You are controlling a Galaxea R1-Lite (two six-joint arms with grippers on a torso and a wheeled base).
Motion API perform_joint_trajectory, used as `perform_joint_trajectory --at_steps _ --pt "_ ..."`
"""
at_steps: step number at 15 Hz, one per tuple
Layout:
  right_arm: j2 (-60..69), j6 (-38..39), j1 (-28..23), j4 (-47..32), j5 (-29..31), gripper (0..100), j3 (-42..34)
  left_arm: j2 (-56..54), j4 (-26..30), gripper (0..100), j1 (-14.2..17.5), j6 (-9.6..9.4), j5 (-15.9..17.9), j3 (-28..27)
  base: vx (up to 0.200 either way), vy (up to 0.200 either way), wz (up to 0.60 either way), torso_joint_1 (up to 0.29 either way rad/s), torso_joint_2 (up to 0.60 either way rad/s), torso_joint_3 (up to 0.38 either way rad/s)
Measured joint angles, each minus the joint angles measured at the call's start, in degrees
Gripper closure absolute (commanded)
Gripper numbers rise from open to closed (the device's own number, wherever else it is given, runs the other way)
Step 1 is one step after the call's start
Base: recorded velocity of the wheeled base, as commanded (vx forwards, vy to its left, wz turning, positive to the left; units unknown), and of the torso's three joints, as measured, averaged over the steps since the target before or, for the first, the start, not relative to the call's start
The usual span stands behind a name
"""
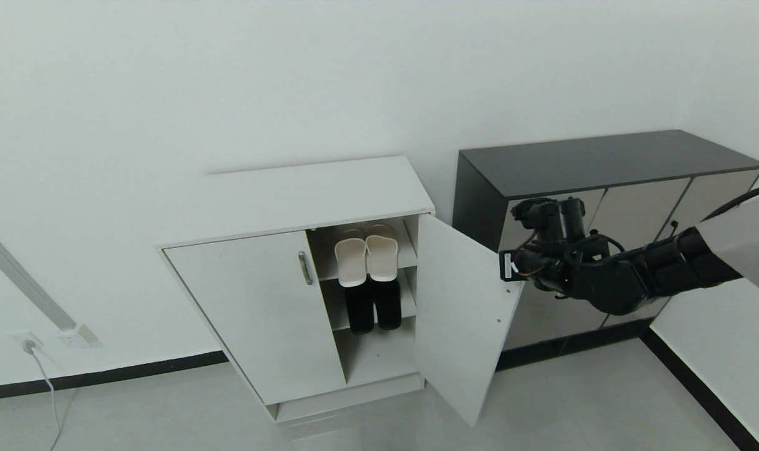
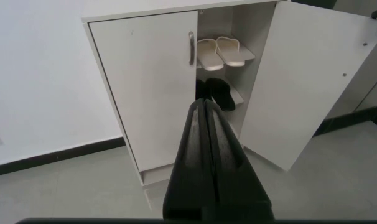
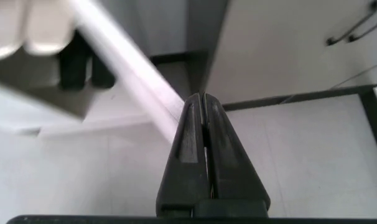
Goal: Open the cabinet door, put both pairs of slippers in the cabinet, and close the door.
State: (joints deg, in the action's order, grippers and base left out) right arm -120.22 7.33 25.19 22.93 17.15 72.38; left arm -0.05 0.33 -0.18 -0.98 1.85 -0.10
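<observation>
The white cabinet [image 1: 304, 194] has its left door [image 1: 260, 313] closed and its right door [image 1: 461, 319] swung open. A white pair of slippers [image 1: 367, 257] lies on the upper shelf, with a black pair [image 1: 373, 304] on the shelf below. My right gripper [image 1: 508, 266] is shut, its tip against the open door's free edge [image 3: 132, 68]. In the left wrist view my left gripper [image 2: 205, 102] is shut and empty, held in front of the cabinet and apart from it, pointing at the black slippers [image 2: 219, 93] below the white slippers [image 2: 224, 51].
A dark-topped cabinet [image 1: 605, 163] stands right beside the white one, just behind my right arm. A wall socket with a cable [image 1: 29, 343] is at the far left. A white surface [image 1: 717, 338] runs along the right. Bare floor lies in front of the cabinet.
</observation>
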Motion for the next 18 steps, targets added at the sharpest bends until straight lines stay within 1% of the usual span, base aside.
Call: perform_joint_trajectory --at_steps 3,5,7,9,13,16,18 --pt "3.2 1.4 5.4 3.7 0.0 100 -5.0 0.0 0.0 100 0.0 0.02 0.0 0.0 0.0 0.0 0.0 0.0 0.0 0.0" --pt "5.4 1.6 8.1 4.4 -0.4 100 -7.3 0.0 0.0 100 0.0 0.0 0.0 0.0 0.0 0.0 0.0 0.0 0.0 0.0" --pt "7.5 1.1 9.7 6.9 -4.0 100 -10.0 0.0 0.0 100 0.0 0.0 0.0 0.0 0.0 0.0 0.0 0.0 0.0 0.0" --pt "9.4 -2.5 10.2 8.6 -6.8 100 -13.3 0.0 0.0 100 0.0 0.0 0.0 0.0 0.0 0.0 0.0 0.0 0.0 0.0" --pt "10.3 -3.3 10.3 12.1 -7.1 100 -16.2 0.0 0.0 100 0.0 0.0 0.0 0.0 0.0 0.0 0.0 0.0 0.0 0.0" --pt "10.3 -3.3 10.3 12.7 -7.2 100 -16.8 0.0 0.0 100 0.0 0.0 0.0 0.0 0.0 0.0 0.0 0.0 0.0 0.0" --pt "10.3 -3.2 10.4 12.8 -7.3 100 -17.1 0.0 0.0 100 0.0 0.0 0.0 0.0 0.0 0.0 0.6 0.005 0.0 0.002"
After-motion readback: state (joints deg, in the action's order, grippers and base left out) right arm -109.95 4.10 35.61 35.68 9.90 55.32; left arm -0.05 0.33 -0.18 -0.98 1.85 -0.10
